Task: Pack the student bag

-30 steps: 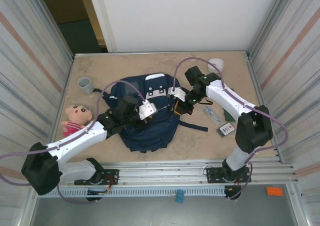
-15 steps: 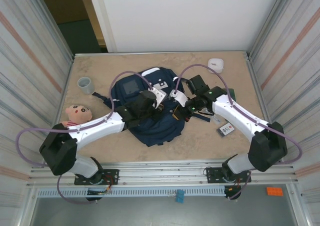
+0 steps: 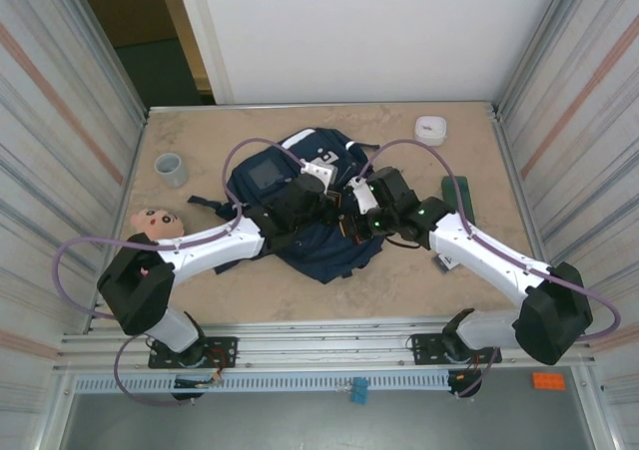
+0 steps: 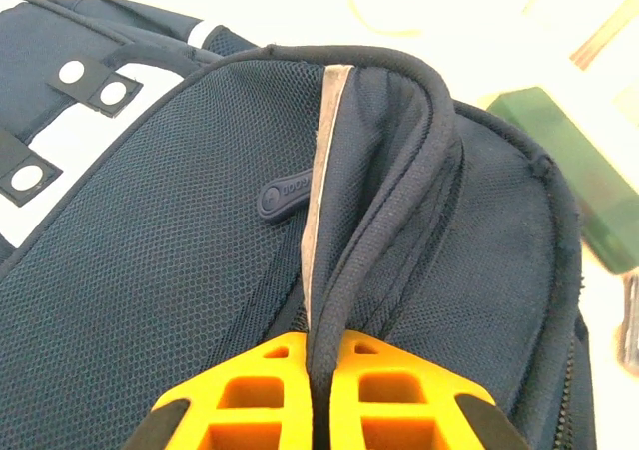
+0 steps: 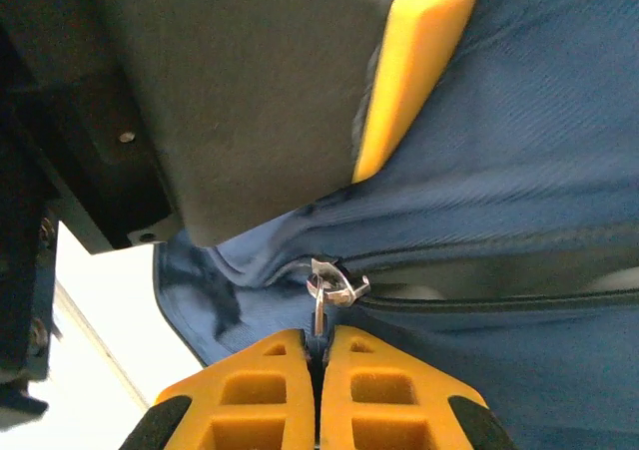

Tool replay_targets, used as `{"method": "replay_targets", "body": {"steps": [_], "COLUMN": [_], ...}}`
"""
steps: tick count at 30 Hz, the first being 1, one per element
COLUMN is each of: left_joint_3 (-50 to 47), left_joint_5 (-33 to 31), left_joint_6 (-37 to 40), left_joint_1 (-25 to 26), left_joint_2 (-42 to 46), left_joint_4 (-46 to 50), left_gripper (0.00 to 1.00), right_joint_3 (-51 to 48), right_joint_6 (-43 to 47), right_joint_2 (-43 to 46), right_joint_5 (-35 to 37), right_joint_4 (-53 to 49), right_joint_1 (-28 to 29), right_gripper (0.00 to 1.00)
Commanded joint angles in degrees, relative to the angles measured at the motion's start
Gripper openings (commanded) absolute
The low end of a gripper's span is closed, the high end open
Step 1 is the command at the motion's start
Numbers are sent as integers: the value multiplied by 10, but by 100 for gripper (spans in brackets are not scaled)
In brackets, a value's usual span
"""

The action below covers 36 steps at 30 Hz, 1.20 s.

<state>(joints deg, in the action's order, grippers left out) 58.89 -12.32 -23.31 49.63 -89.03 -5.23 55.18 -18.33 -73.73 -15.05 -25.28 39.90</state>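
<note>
Student bag (image 3: 324, 253): soft navy weave with mesh panels, crumpled beneath both grippers; long axis ran near-to-far, white-patched top pointed away from the arms' bases. Left gripper (image 4: 318, 355): pinched tight on the bag's corded rim (image 4: 399, 201). Right gripper (image 5: 319, 355), just beside the left: clamped on small metal zip pull (image 5: 324, 285).

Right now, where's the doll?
Top view: the doll lies on the left side of the table, near its edge. The grey cup is just beyond it and the bag is to its right.
</note>
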Motion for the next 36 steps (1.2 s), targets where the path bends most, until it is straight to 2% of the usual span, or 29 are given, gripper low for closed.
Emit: {"method": "replay_targets", "body": {"steps": [1,10,16,20,21,24,26,30,33,36], "left_joint_3": [64,102,123,132,132,150,153,116,81,59], "left_joint_5": [-61,-73,-64,-50,-43,-15,15,106,177,249], "left_joint_6": [-64,-67,-93,-81,-75,-59,-32,47,90,126], "left_joint_1": [-3,-7,-7,-9,-11,-24,-37,-61,-79,-95], "left_joint_2": [1,-5,-11,-15,-14,-5,2,34,56,65], "left_joint_4": [-146,-163,-188,-188,-184,-99,-63,-58,-64,-67], "left_gripper": [0,0,0,0,0,0,0,0,0,0], "right_joint_3": [-11,-69,-88,-88,-86,-74,-79,-110,-123,-104], "right_joint_6": [-82,-197,-237,-249,-249,-251,-247,-265,-326,-367], "right_joint_2": [21,45,49,42,44,71,106,197,230,210], "right_joint_5": [-13,-1,8,4,2,11,6,-58,-119,-154], "right_joint_4": [-25,62,134,153,147,88,62,75,126,153], "right_joint_1": [28,82,98,110,110,90,61,-54,-143,-170], "right_gripper": [0,0,0,1,9,45,65,82,93,95]}}
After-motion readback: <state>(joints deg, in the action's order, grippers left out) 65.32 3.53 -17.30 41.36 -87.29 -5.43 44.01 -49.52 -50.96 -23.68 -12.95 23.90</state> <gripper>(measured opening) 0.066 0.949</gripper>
